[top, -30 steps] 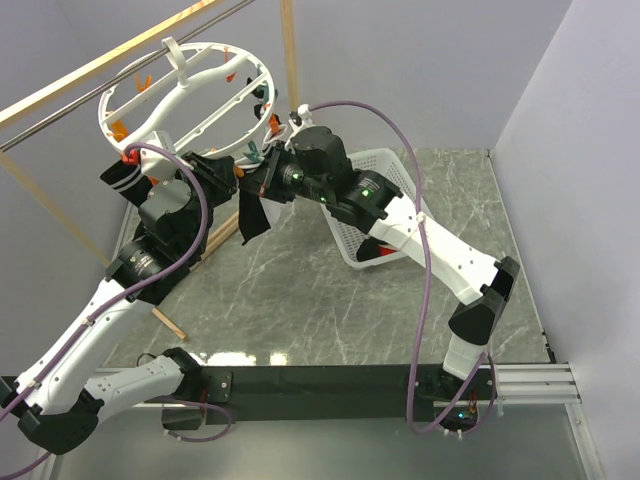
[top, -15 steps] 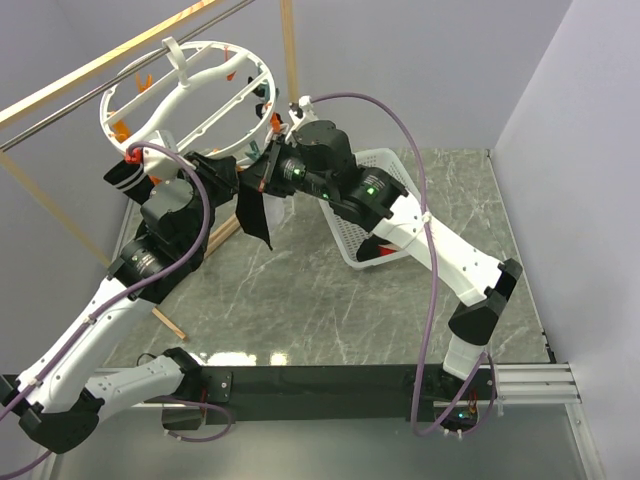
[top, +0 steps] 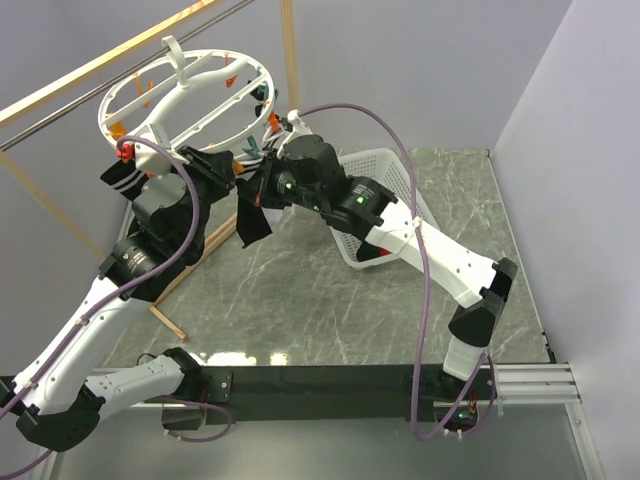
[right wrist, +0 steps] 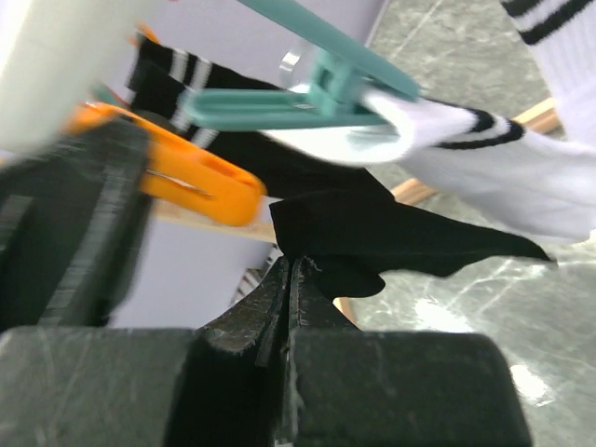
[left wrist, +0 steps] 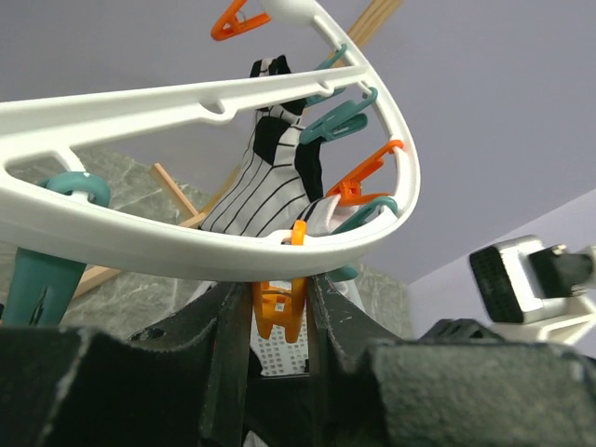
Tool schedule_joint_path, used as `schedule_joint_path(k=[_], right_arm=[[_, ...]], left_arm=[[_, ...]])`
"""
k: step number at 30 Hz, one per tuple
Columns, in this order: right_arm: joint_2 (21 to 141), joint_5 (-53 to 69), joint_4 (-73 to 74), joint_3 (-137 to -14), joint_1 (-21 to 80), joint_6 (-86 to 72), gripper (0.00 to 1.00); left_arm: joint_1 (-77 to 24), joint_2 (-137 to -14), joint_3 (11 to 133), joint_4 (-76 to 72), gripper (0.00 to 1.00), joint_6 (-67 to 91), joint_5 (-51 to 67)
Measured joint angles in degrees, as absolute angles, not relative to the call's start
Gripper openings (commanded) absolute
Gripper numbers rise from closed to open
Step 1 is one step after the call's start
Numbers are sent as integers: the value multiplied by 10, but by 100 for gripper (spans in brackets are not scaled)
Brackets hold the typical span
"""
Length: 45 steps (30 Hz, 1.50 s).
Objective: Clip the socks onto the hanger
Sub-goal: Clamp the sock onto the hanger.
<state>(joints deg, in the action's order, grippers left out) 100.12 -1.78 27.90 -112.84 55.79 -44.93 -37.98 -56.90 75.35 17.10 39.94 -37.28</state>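
Sock (right wrist: 391,233) held below hanger (left wrist: 140,244), pinched in right claw (right wrist: 289,265); left claw (left wrist: 279,296) clamps an orange clip (left wrist: 277,318).

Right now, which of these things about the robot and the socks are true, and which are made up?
1. The right gripper pinches a black sock. True.
2. The left gripper squeezes a teal clip. False: it squeezes an orange clip.
3. The hanger lies flat on the floor. False: it hangs up high.
4. A white mesh basket sits on the table. True.
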Motion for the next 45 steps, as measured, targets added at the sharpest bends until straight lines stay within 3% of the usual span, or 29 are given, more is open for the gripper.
schedule_joint_path(k=[10,22,45], right_arm=[[991,-53,256,-1108,565,-424,0],[916,-77,170,-1000,570,-409,0],[924,-83,137,-999,578,-391,0]], left_arm=[[-380,-569,762,185,9,413,-363],[-380,-582,777,204,10,415,-379],[-380,-582,781,210,11,432,-369]])
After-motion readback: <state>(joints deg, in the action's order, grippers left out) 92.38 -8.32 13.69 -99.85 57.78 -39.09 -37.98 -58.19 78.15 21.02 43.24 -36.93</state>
